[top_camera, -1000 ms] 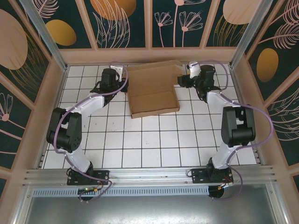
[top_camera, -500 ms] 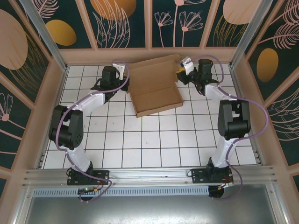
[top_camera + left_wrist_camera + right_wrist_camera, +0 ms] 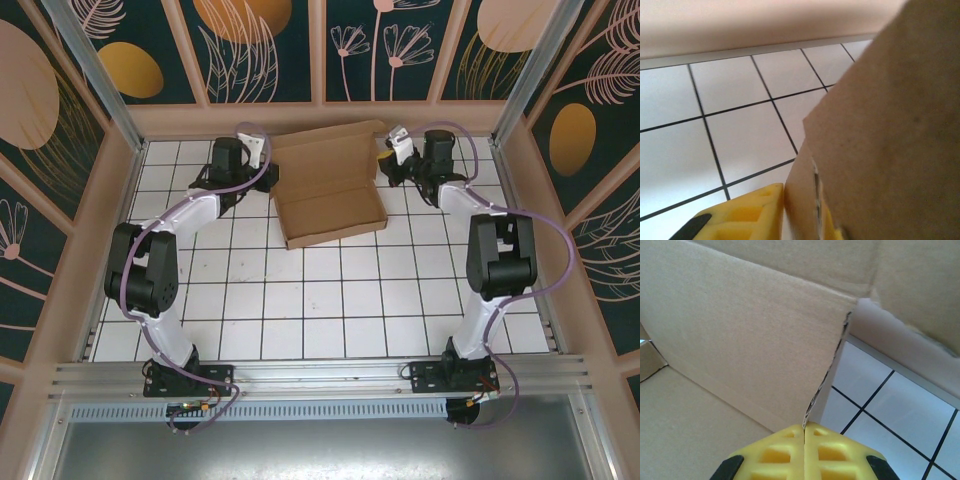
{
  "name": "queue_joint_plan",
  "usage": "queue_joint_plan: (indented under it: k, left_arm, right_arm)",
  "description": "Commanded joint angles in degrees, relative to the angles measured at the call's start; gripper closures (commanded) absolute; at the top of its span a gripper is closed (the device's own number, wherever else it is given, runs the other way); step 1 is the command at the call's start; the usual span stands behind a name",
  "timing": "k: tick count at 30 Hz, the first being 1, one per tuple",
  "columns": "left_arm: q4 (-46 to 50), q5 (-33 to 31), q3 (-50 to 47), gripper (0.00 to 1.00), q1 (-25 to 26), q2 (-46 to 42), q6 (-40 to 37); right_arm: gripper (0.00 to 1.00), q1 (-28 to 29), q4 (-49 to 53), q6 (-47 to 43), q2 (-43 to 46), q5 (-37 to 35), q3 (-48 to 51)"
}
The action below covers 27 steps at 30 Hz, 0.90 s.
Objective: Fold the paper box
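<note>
- The top view was bright and even, lit from overhead, with no glare on the white table (image 3: 300,300).
- Shadows there were faint and soft-edged.
- In the left wrist view the box (image 3: 890,125) loomed close and blurred, while the table behind it was sharper.
- In the right wrist view the cardboard was evenly lit and crisp, and the far table was slightly soft.

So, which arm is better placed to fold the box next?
Probably right: the right gripper is pinched shut on a wall of the box; the left gripper straddles another wall, grip unclear.

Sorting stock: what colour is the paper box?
The paper box is plain brown, clearest in the top external view.
</note>
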<state>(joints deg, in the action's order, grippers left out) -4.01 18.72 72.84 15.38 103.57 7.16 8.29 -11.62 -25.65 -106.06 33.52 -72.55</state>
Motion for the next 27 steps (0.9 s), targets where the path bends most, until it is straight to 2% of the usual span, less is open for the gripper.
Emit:
queue_joint_plan:
  k: [1, 8, 12, 14, 15, 17, 18, 23, 27]
  left_arm:
    - [-0.3, 7.6, 1.2, 0.79, -0.1, 0.9, -4.6]
    - [3.1, 15.1, 5.4, 0.99, -2.5, 3.9, -8.4]
    - [3.3, 16.1, 3.9, 1.00, -2.5, 3.0, -9.8]
    - [2.0, 16.3, 2.2, 1.00, -2.7, 1.8, -10.5]
    - [1.9, 16.5, 1.8, 1.00, -2.8, 1.4, -10.8]
    - [2.0, 17.2, 1.4, 1.00, -2.8, 0.8, -11.6]
    - [2.3, 17.4, 1.3, 1.00, -2.8, 0.6, -12.0]
    - [3.2, 18.4, 1.5, 1.00, -3.3, 0.0, -12.9]
    - [4.0, 18.2, 2.0, 1.00, -3.3, -0.1, -13.4]
  right_arm:
    - [1.00, 1.1, -0.9, -1.2, 3.8, 2.7, 4.3]
    - [1.00, 1.4, -4.6, -1.4, 10.8, 8.4, 13.8]
    - [1.00, -0.7, -13.7, 4.8, 16.4, 10.1, 20.2]
    - [0.95, -2.0, -17.1, 7.0, 18.7, 10.1, 22.3]
    - [0.89, -2.5, -17.8, 7.2, 19.4, 9.6, 22.9]
    - [0.71, -2.9, -17.8, 6.1, 20.4, 6.9, 23.6]
    - [0.66, -3.1, -17.9, 6.0, 20.4, 6.0, 23.5]
    - [0.53, -3.5, -14.8, 4.6, 19.4, 3.2, 20.1]
    - [0.50, -4.4, -14.3, 3.1, 18.7, 1.4, 18.5]
